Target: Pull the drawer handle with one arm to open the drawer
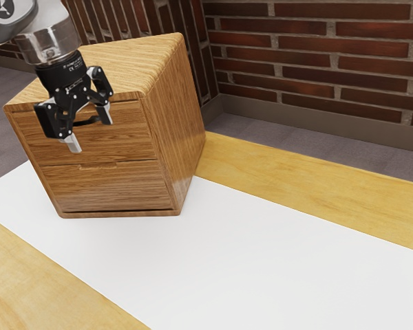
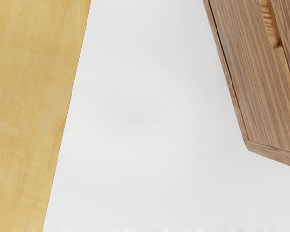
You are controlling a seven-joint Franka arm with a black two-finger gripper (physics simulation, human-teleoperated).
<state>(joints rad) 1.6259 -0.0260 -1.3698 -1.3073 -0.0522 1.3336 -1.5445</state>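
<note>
- Drawer handle (image 1: 91,121): upper left of frame, on the cabinet's (image 1: 172,103) top drawer (image 1: 124,134).
- Gripper (image 1: 87,128): fingers apart, straddling the handle.
- Recommendation: clamp squarely on the bar, then pull straight outward.

The surface (image 1: 330,189) is light, yellowish wood with a broad white sheet (image 1: 261,261) laid flat along its middle, leaving a bare wooden band on each long side. In the wrist view the same wood (image 2: 29,96) borders the white sheet (image 2: 150,121). A wooden drawer cabinet (image 1: 124,175) stands upright on the sheet toward the exterior view's left, its front bottom edge resting on the white. The wrist view shows its lower corner (image 2: 261,96) meeting the sheet.
</note>
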